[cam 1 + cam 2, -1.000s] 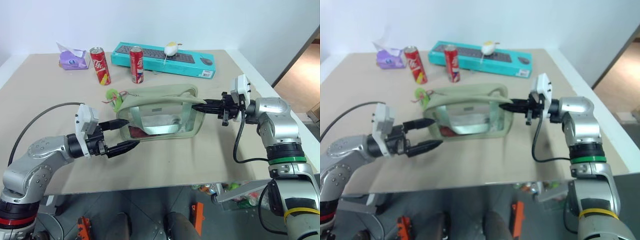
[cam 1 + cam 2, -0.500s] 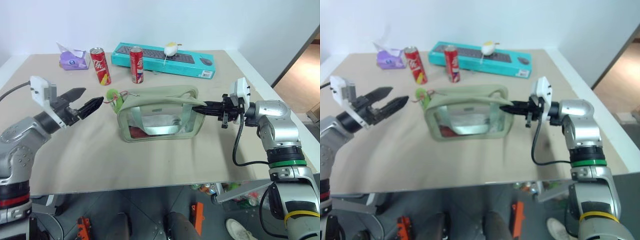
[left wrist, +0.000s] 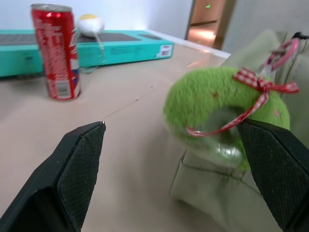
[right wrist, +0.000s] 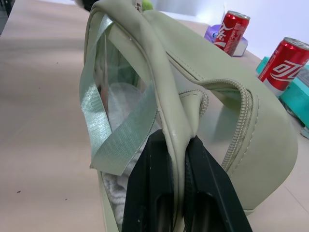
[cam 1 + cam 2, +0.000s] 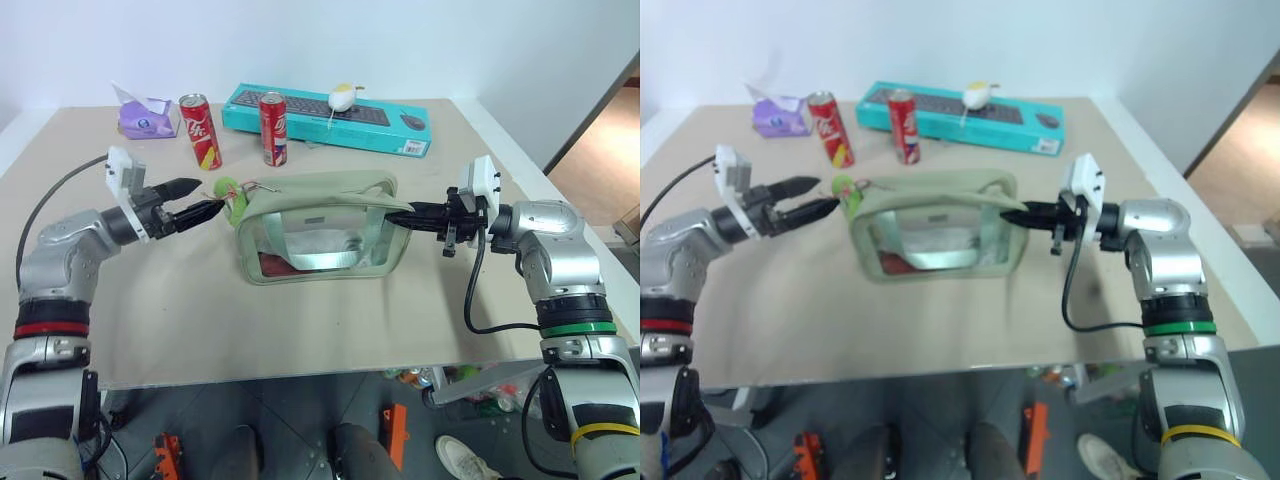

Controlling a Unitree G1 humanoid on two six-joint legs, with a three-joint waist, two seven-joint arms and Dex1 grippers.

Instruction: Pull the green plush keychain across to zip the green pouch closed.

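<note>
Both grippers are at the green pouch: the right gripper pinches its right end, while the left gripper stands wide beside the green plush keychain at the left end.

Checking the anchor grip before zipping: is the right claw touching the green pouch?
Touching. The right wrist view shows the right claw shut on the end edge of the green pouch, fabric pinched between its fingers.

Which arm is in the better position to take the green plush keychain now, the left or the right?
The left. The left gripper is open, its fingertips right beside the green plush keychain. The right gripper is shut on the far end of the green pouch, holding it.
</note>
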